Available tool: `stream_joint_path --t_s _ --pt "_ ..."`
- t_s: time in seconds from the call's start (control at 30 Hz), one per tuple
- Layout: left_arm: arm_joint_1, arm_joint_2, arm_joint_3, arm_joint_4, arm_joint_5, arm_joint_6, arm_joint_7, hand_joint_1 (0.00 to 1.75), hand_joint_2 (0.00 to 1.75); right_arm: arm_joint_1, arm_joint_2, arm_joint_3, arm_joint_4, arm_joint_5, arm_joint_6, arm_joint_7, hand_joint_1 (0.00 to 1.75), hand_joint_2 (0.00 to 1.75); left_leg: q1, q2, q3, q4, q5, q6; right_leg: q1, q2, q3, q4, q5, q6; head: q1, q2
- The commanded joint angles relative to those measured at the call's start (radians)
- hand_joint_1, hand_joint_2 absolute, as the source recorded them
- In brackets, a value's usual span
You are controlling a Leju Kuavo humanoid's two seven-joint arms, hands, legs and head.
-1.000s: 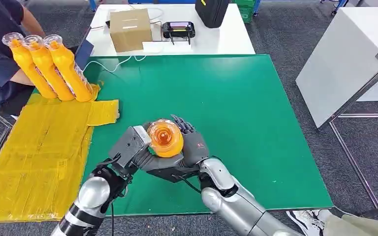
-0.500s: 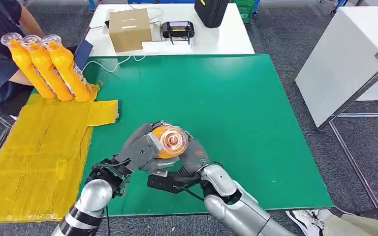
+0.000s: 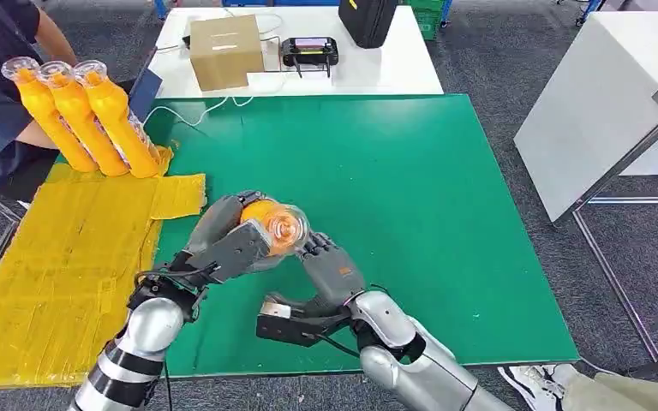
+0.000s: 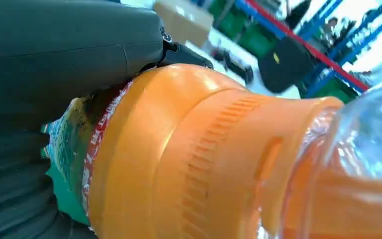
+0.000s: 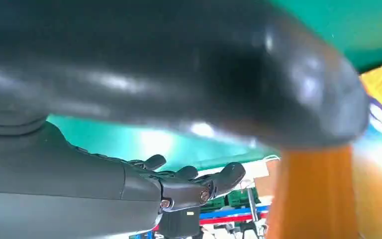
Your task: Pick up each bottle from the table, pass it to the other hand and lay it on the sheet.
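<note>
Orange and clear-capped, the bottle [image 3: 270, 228] sits wrapped in the left robot hand [image 3: 227, 240], carried above the green tabletop [image 3: 445, 214] near its front-left part. Its long axis tilts, cap toward the camera and about 4 o'clock, base toward 10 o'clock. The left wrist view shows the fingers closed round the labelled body. The right robot hand [image 3: 326, 274] lies just beside it at 5 o'clock, fingers spread and holding nothing. The yellow sheet [image 3: 68, 274] stretches away at 9 o'clock, nearer the left arm, with three bottles [image 3: 86, 116] at its far end at 10 o'clock. My guess: laying down comes next, leftward.
</note>
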Motion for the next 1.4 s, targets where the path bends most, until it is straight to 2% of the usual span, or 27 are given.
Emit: stream_joint_path --t_s 0.03,0.13,0.23,0.4,0.47,0.57,0.6,0.7,0.83,0.93,1.0,1.13,1.2,1.23,1.27,1.3,1.4 --pt "-0.196 0.124 -0.031 0.174 -0.388 0.055 0.036 1.75 1.75 0.015 -0.046 0.006 -0.051 0.034 0.059 0.021 0.0 0.0 0.001 -0.003 0.001 0.0 0.0 -0.001 0.0 0.001 0.002 0.0 -0.001 -0.001 0.0 0.0" --pt "-0.276 0.194 -0.033 0.294 -0.539 0.031 0.075 1.75 1.75 0.064 -0.071 -0.029 -0.098 0.061 0.07 0.033 0.0 0.0 0.001 -0.003 0.003 0.001 -0.001 -0.001 0.0 0.003 0.003 0.001 -0.002 -0.002 0.0 0.0" --pt "-0.324 0.241 0.0 0.462 -0.589 0.057 0.063 1.75 1.75 0.119 -0.093 -0.076 -0.139 0.083 0.072 0.037 0.0 0.0 0.001 -0.003 0.002 -0.001 0.0 -0.001 0.0 0.0 0.003 0.0 -0.001 -0.001 0.0 0.0" --pt "-0.323 0.232 0.009 0.479 -0.594 0.075 0.05 1.75 1.75 0.123 -0.088 -0.085 -0.139 0.09 0.076 0.032 0.0 0.0 0.0 0.0 0.002 0.0 0.0 -0.001 0.0 0.003 0.002 0.0 -0.001 -0.001 0.0 0.0" --pt "-0.326 0.26 -0.003 0.511 -0.662 0.031 0.113 1.75 1.75 0.136 -0.086 -0.1 -0.144 0.102 0.081 0.032 0.0 0.0 0.0 0.0 0.002 0.0 0.0 -0.001 0.0 0.002 0.001 0.001 -0.001 -0.001 0.0 0.0" --pt "-0.352 0.306 0.03 0.728 -0.673 0.024 0.12 1.75 1.75 0.166 -0.098 -0.128 -0.171 0.129 0.089 0.032 0.0 0.0 0.001 0.0 0.006 -0.001 -0.002 -0.001 0.0 0.005 0.005 0.0 -0.002 -0.002 0.0 0.0" --pt "-0.369 0.319 0.054 0.86 -0.678 0.026 0.11 1.75 1.75 0.177 -0.095 -0.149 -0.181 0.135 0.089 0.029 0.0 0.0 0.0 0.001 0.004 -0.001 0.0 -0.001 0.0 0.004 0.003 0.0 -0.001 -0.001 0.001 0.0" --pt "-0.359 0.345 0.095 1.028 -0.672 0.052 0.08 1.75 1.75 0.183 -0.082 -0.182 -0.186 0.135 0.087 0.028 0.0 0.0 0.0 0.006 0.007 -0.002 -0.001 -0.002 -0.001 0.01 0.004 0.0 0.0 -0.002 0.0 0.0" --pt "-0.302 0.337 0.125 1.148 -0.669 0.056 0.041 1.75 1.75 0.17 -0.065 -0.199 -0.16 0.138 0.089 0.019 0.0 0.0 0.0 0.008 0.007 -0.002 -0.001 -0.002 -0.001 0.012 0.003 0.0 -0.001 -0.002 0.0 0.0" --pt "-0.29 0.327 0.13 1.155 -0.667 0.062 0.036 1.75 1.75 0.17 -0.064 -0.197 -0.155 0.14 0.088 0.016 0.0 0.0 0.0 0.007 0.005 -0.002 -0.001 -0.001 -0.001 0.01 0.001 0.001 -0.001 -0.001 0.001 0.0" --pt "-0.286 0.315 0.154 1.157 -0.646 0.036 0.009 1.75 1.75 0.168 -0.065 -0.192 -0.149 0.145 0.086 0.011 0.0 0.0 -0.001 0.003 0.008 -0.003 0.0 -0.001 -0.002 0.006 0.006 0.001 -0.002 -0.002 0.0 0.0" --pt "-0.277 0.3 0.162 1.166 -0.621 -0.02 -0.074 1.75 1.75 0.169 -0.067 -0.197 -0.138 0.147 0.079 0.003 0.0 0.0 -0.001 0.006 0.015 -0.004 -0.002 -0.004 -0.002 0.012 0.011 0.0 -0.001 -0.004 0.0 0.0" --pt "-0.275 0.3 0.162 1.166 -0.621 -0.02 -0.074 1.75 1.75 0.169 -0.067 -0.197 -0.137 0.147 0.079 0.003 0.0 0.0 -0.001 0.005 0.017 -0.003 -0.003 -0.004 -0.002 0.007 0.013 0.001 -0.002 -0.003 0.0 0.0" --pt "-0.275 0.3 0.162 1.166 -0.621 -0.02 -0.074 1.75 1.75 0.169 -0.067 -0.197 -0.137 0.147 0.079 0.003 0.0 0.0 -0.001 0.006 0.019 -0.005 -0.002 -0.004 -0.002 0.01 0.014 0.0 -0.001 -0.004 0.0 0.0" --pt "-0.269 0.304 0.159 1.158 -0.616 -0.004 -0.111 1.75 1.75 0.173 -0.07 -0.198 -0.142 0.147 0.078 0.002 0.0 0.0 -0.001 0.005 0.02 -0.004 -0.003 -0.004 -0.002 0.008 0.015 0.0 -0.001 -0.004 0.0 0.0" --pt "-0.26 0.293 0.197 1.15 -0.575 0.022 -0.126 0.0 0.0 0.187 -0.076 -0.205 -0.155 0.145 0.073 0.002 0.0 0.0 -0.001 0.006 0.022 -0.005 -0.003 -0.004 -0.002 0.01 0.017 0.0 -0.001 -0.004 0.0 0.0" --pt "-0.223 0.27 0.24 1.082 -0.485 0.045 -0.246 0.0 0.0 0.226 -0.096 -0.226 -0.183 0.148 0.066 0.004 0.0 0.0 -0.001 0.006 0.025 -0.005 -0.003 -0.004 -0.002 0.01 0.019 -0.001 -0.001 -0.004 0.0 0.0"
